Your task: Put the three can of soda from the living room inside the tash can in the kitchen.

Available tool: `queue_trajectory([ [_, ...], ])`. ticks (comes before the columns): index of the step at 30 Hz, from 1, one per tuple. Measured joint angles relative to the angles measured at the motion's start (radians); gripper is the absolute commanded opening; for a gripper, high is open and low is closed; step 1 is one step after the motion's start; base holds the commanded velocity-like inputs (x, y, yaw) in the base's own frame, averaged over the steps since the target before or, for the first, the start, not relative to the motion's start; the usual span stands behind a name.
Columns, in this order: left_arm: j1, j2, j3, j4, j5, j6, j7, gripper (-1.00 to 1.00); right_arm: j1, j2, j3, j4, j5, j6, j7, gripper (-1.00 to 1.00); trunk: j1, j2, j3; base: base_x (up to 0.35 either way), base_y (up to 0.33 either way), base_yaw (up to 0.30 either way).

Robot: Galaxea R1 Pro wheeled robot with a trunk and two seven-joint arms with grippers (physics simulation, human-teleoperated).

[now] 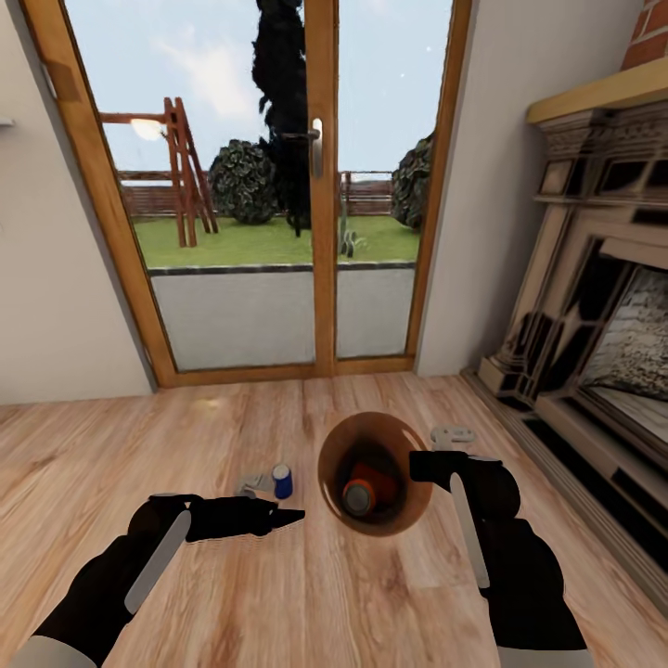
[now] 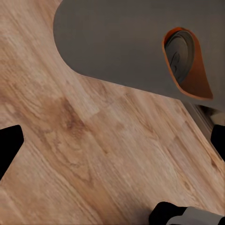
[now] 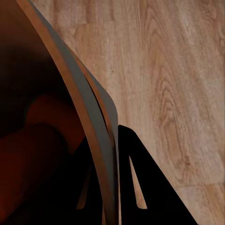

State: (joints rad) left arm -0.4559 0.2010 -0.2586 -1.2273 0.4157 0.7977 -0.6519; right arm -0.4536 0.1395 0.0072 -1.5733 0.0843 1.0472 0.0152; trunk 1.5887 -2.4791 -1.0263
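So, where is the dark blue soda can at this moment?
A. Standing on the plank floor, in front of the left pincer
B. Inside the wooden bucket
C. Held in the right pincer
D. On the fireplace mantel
A: the dark blue can stands upright on the floor just beyond the left pincer, outside the bucket.

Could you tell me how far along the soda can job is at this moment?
An orange can already lies inside the brown bucket, which the right gripper holds by its rim above the living room floor. The left gripper is empty. The blue can stands on the floor, uncollected. A third can isn't clearly visible.
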Motion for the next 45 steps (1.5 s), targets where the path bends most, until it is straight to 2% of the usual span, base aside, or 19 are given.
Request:
queue_trajectory([
  [45,0.0,0.0,0.0,0.0,0.0,-0.001,0.0,1.0,0.0,0.0,0.0,0.0,0.0,0.0,0.0,-1.0,0.0,0.0,0.0,0.337,0.0,0.0],
])
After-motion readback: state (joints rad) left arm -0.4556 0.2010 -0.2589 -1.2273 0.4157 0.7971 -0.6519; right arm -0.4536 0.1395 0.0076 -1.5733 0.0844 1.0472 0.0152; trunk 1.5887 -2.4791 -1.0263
